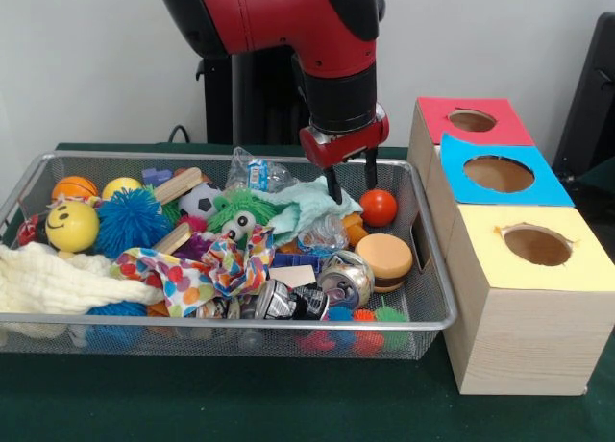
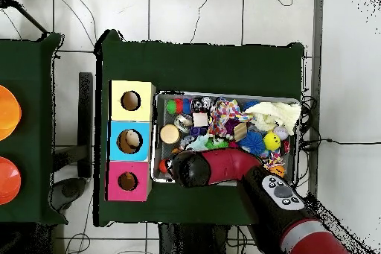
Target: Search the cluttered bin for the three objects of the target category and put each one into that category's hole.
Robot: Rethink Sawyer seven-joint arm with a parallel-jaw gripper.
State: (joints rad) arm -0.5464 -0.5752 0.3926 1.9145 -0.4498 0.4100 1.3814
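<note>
My gripper (image 1: 353,192) hangs open over the back right part of the wire bin (image 1: 288,322), with nothing between its fingers. A red ball (image 1: 378,208) lies just right of the fingertips, and a crumpled teal cloth (image 1: 309,206) lies just left of them. Three hole boxes stand to the right of the bin: red top (image 1: 471,121), blue top (image 1: 500,175) and yellow top (image 1: 538,246). In the overhead view the arm (image 2: 223,167) covers the gripper and that corner of the bin (image 2: 223,95). There the boxes are yellow (image 2: 131,87), blue (image 2: 130,127) and red (image 2: 128,167).
The bin also holds a smiley yellow ball (image 1: 72,226), a blue spiky ball (image 1: 130,221), an orange ball (image 1: 75,186), a soccer ball (image 1: 199,200), wood blocks (image 1: 178,184), a burger toy (image 1: 384,259), a crushed silver can (image 1: 346,279), a spotted cloth (image 1: 207,269) and a white cloth (image 1: 58,283).
</note>
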